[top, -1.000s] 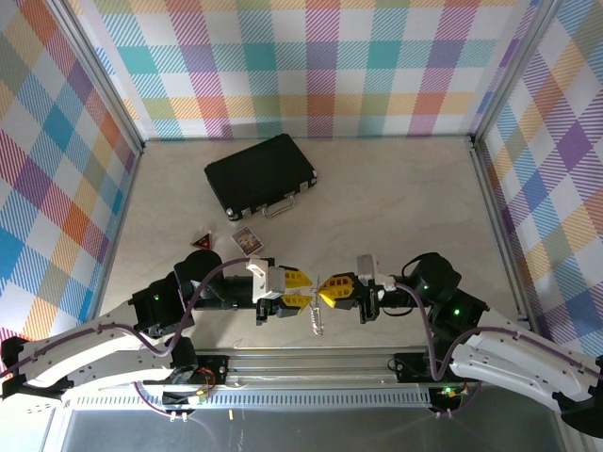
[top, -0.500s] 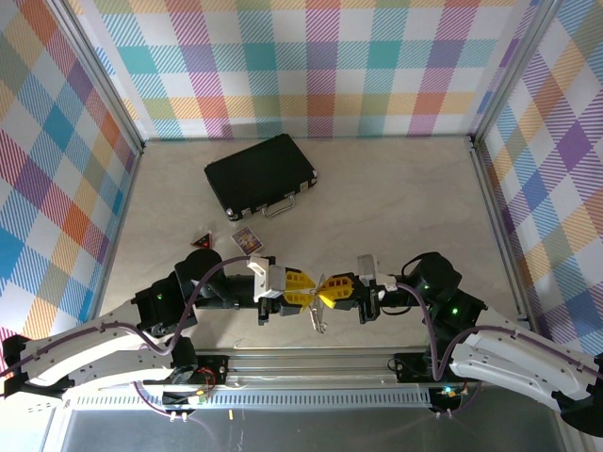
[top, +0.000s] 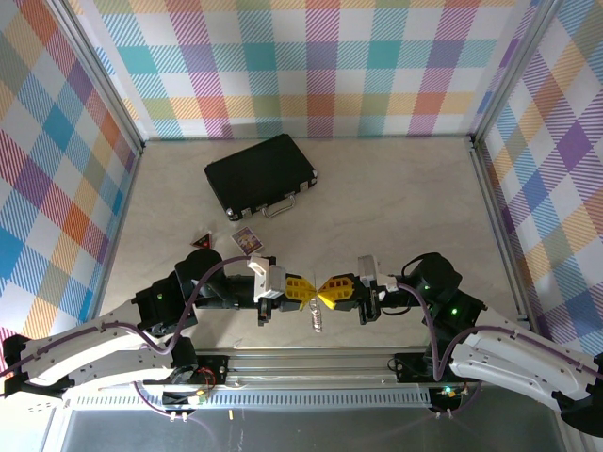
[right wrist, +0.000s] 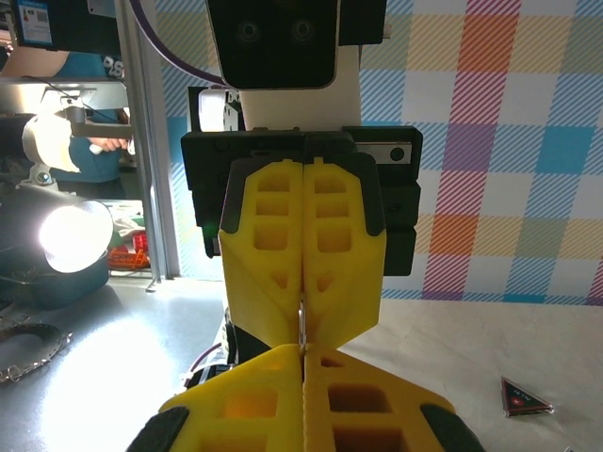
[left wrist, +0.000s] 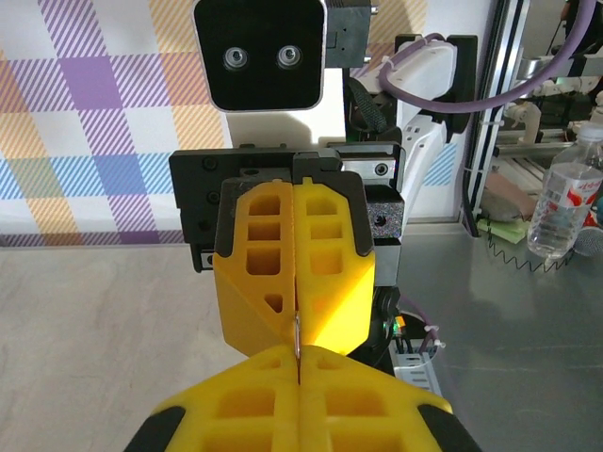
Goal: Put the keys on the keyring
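Left gripper point(top: 310, 290) nearer right gripper point(top: 326, 290), tips meeting, keyring point(left wrist: 296, 331) pinched, keys point(top: 317, 321) dangling

White arm links point(top: 85, 344), black joints point(top: 160, 303), purple cables point(top: 203, 282); left hand point(top: 312, 290), right hand point(top: 327, 292): yellow cut-out fingers point(top: 297, 286).

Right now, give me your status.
Left gripper, right gripper shut on ring, tip to tip. Key hangs below. Nothing in the way.

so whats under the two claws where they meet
A silvery key hangs under the left claw and right claw. Its top is hidden between the shut claw tips, where the thin ring shows edge-on.
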`<state>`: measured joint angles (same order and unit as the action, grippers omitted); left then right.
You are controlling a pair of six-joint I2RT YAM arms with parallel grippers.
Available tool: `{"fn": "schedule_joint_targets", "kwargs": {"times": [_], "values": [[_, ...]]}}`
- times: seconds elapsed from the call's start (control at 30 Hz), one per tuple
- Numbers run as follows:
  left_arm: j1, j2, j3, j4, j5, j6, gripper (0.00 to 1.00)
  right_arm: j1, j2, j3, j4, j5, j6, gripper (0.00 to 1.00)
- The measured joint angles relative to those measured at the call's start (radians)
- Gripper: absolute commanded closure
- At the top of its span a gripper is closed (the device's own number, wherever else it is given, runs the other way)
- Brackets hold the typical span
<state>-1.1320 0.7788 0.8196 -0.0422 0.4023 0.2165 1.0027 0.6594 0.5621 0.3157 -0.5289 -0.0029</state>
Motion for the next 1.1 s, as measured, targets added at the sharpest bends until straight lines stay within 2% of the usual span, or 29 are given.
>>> {"fn": "schedule_joint_targets", "kwargs": {"times": [0.1,0.17,0.3,0.4,0.47,0.73,0.97,1.1], "values": [[0.0,0.0,-0.001,0.002,-0.002,0.0,1.0,0.0,-0.001,0.0,0.0,0.004,0.0,0.99],[0.0,0.0,-0.005,0.012,-0.006,0.0,1.0,0.0,-0.005,0.0,-0.003,0.014,0.003,0.87],[0.0,0.0,-0.013,0.016,-0.031,0.0,1.0,0.0,-0.022,0.001,-0.042,0.053,0.013,0.57],[0.0,0.0,-0.026,0.015,-0.055,0.0,1.0,0.0,-0.035,0.006,-0.097,0.089,0.027,0.43],[0.0,0.0,-0.029,0.008,-0.077,0.0,1.0,0.0,-0.038,0.009,-0.129,0.116,0.04,0.38],[0.0,-0.009,-0.034,-0.029,-0.196,0.0,1.0,-0.053,-0.027,0.009,-0.222,0.172,0.117,0.27],[0.004,-0.038,-0.053,-0.086,-0.327,-0.023,1.0,-0.265,0.014,-0.039,-0.223,0.134,0.26,0.24],[0.009,-0.038,-0.055,-0.127,-0.399,-0.045,1.0,-0.311,0.119,-0.039,-0.253,0.112,0.296,0.22]]}}
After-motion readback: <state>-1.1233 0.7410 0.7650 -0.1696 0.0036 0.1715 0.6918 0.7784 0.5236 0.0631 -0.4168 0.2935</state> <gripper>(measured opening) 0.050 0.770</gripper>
